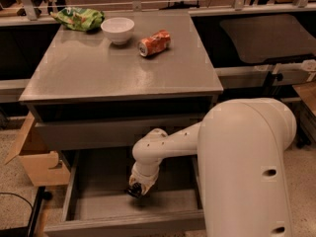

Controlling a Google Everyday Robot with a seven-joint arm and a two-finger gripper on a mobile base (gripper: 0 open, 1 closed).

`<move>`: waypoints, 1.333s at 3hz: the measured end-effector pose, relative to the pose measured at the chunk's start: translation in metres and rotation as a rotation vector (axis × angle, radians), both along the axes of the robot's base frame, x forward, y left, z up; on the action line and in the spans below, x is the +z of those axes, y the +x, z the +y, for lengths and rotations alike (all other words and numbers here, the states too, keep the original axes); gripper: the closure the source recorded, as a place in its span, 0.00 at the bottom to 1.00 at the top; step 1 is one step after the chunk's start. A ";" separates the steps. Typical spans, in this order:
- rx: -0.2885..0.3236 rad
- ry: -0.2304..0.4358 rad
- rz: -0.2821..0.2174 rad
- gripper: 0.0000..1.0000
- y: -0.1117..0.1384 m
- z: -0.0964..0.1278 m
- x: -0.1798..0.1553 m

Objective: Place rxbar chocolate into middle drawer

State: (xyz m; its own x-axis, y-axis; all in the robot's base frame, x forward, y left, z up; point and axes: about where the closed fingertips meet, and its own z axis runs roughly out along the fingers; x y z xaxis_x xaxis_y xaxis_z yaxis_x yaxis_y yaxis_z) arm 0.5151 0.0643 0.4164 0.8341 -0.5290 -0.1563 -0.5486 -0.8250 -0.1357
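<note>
The middle drawer [101, 207] is pulled out under the grey cabinet, showing its flat grey floor, low side walls and front lip. My white arm reaches down into it from the right. The gripper [135, 189] is low over the drawer floor, near its middle. A small dark shape shows at the gripper's tip, just above the floor. I cannot tell whether it is the rxbar chocolate; no black bar shows plainly anywhere else.
On the cabinet top [98, 73] lie a crushed orange can [154, 42], a white bowl [117, 29] and a green crinkly bag [79, 19]. A plain grey drawer panel [94, 132] sits above the open drawer. A cardboard box [32, 157] stands on the floor at left.
</note>
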 end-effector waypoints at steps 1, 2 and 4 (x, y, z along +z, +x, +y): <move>0.001 -0.001 0.003 0.58 -0.001 0.000 -0.002; 0.002 -0.002 0.006 0.35 -0.002 0.000 -0.003; 0.014 -0.007 0.010 0.00 -0.004 -0.005 0.002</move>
State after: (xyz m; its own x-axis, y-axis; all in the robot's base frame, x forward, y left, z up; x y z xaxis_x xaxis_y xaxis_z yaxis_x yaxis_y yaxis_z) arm 0.5113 0.0591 0.4184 0.8399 -0.5184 -0.1608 -0.5383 -0.8334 -0.1251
